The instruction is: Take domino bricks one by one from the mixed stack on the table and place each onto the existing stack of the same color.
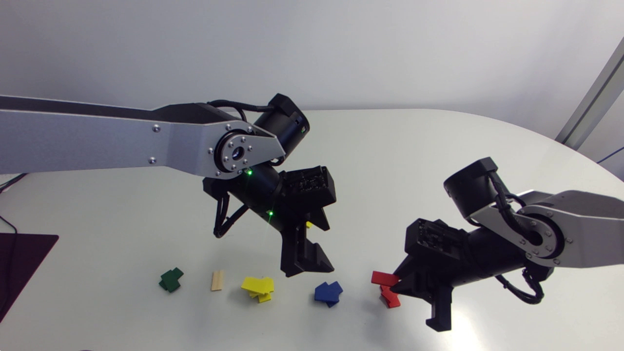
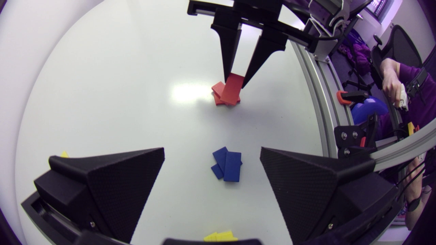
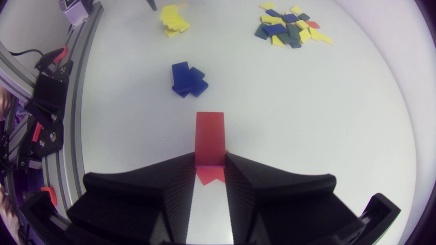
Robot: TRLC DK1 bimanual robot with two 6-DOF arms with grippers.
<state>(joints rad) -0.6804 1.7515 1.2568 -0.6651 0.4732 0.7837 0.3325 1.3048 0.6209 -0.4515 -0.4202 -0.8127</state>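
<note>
The white table (image 1: 414,161) has a wide bare area between its curved far edge and the row of stacks near the front edge. The left arm (image 1: 97,141) comes in high, bent down at the wrist. Its left gripper (image 2: 211,151) hangs with fingers spread wide above the blue stack (image 1: 328,293). The right arm (image 1: 575,229) reaches in low, its right gripper (image 3: 210,158) pinching a red brick (image 3: 209,132) by the end over the red stack (image 1: 390,296). The mixed pile (image 3: 293,29) lies well apart from these, near the rim. The yellow stack (image 1: 258,287), green stack (image 1: 170,280) and a beige brick (image 1: 217,280) complete the row.

No legible text, seemingly.
</note>
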